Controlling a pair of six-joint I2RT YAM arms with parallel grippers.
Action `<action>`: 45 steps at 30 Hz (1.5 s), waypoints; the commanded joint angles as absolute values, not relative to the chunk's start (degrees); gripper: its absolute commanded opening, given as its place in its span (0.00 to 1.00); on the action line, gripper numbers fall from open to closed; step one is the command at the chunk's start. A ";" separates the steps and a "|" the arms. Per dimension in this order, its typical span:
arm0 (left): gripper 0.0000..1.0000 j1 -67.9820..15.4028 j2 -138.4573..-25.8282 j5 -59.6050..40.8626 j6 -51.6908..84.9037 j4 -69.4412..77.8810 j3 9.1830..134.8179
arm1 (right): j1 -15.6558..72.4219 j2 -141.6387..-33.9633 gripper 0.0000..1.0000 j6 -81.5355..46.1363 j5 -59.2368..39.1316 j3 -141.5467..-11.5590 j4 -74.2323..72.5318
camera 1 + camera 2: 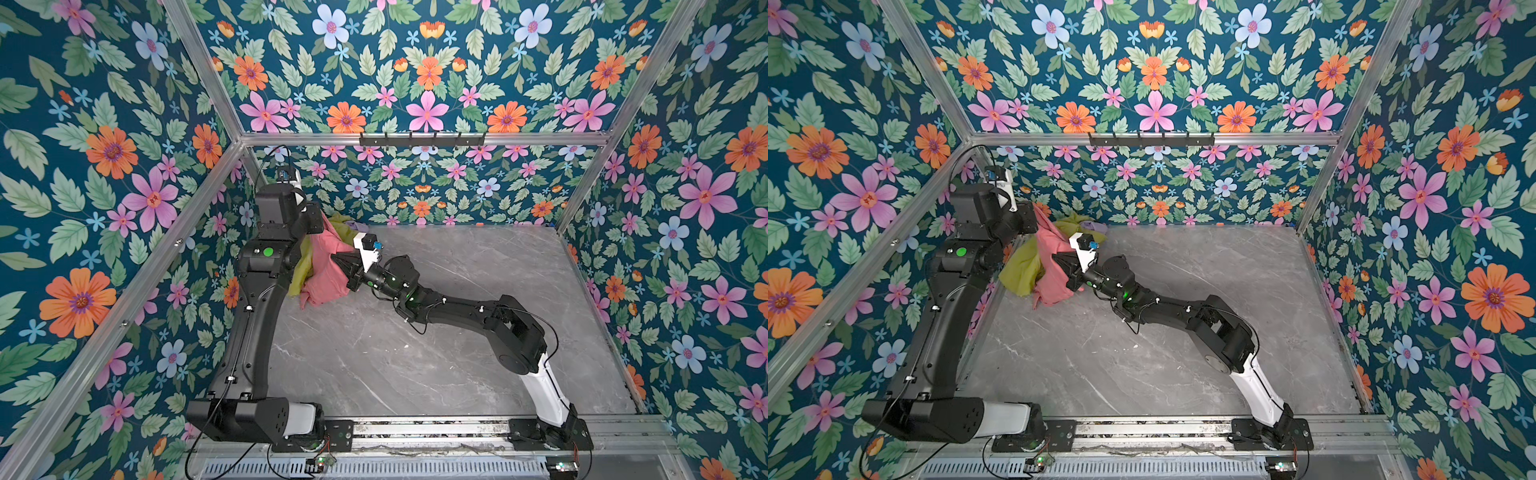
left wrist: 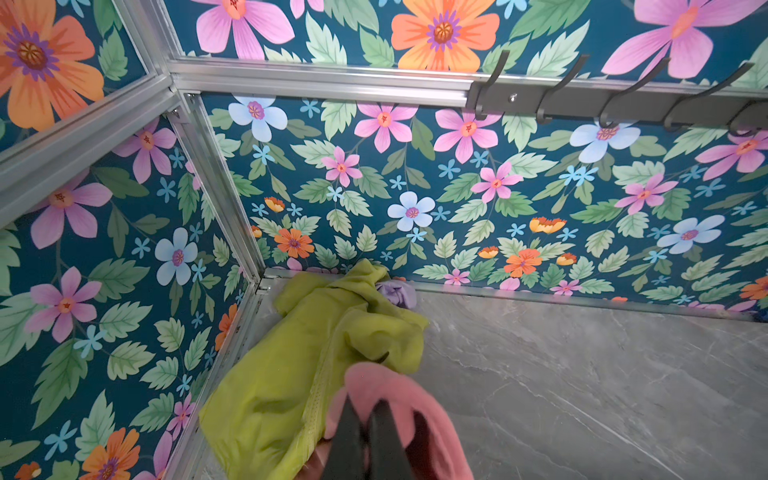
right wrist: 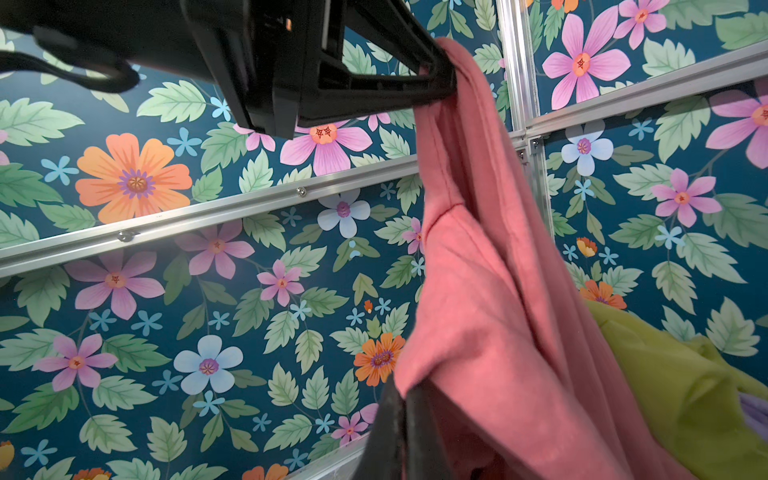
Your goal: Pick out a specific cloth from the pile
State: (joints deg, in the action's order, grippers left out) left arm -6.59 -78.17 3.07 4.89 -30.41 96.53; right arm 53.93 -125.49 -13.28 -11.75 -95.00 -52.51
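Over on the left, the left gripper [image 3: 448,78] is clenched on the top fold of the coral-pink soft fabric garment [image 3: 478,291], which hangs down from those jaws in a long twisted drape. Just below and to the outer side of the same jaws lies the large yellow-green crumpled fabric garment [image 2: 299,353]. It is part of the pile of soft garments [image 1: 1067,226] bunched into the far left corner of the grey marble-patterned tabletop [image 1: 457,291]. Its folds touch the coral-pink one, and I cannot tell whether any of it is caught in the grip.

In both top views the coral-pink garment stretches between the two sets of jaws. Its loose end trails down toward the tabletop beneath them, though I cannot tell whether it touches.

The right gripper [image 3: 403,401] has reached across the middle and is clamped tight on an edge of that same garment, lower down the drape than the left jaws. Beyond the right jaws, toward the back wall, the small lilac rumpled cloth [image 2: 397,291] sits against the yellow-green garment, apart from both grips.
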 commanded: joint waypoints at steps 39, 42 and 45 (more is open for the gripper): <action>0.00 -6.59 -75.34 -4.49 6.77 -27.30 100.42 | 54.05 -116.78 0.00 -8.64 -10.99 -92.73 -55.51; 0.00 -6.59 -74.56 -5.14 6.94 -27.73 99.40 | 54.05 -116.07 0.00 -7.47 -10.74 -92.48 -53.41; 0.00 -6.59 -73.37 -5.53 7.18 -27.73 97.68 | 54.05 -115.67 0.00 -6.47 -10.21 -91.92 -52.48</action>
State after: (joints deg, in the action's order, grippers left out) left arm -6.66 -74.28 -4.43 7.11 -29.82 98.39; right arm 53.93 -116.44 -8.32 -11.31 -92.16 -52.36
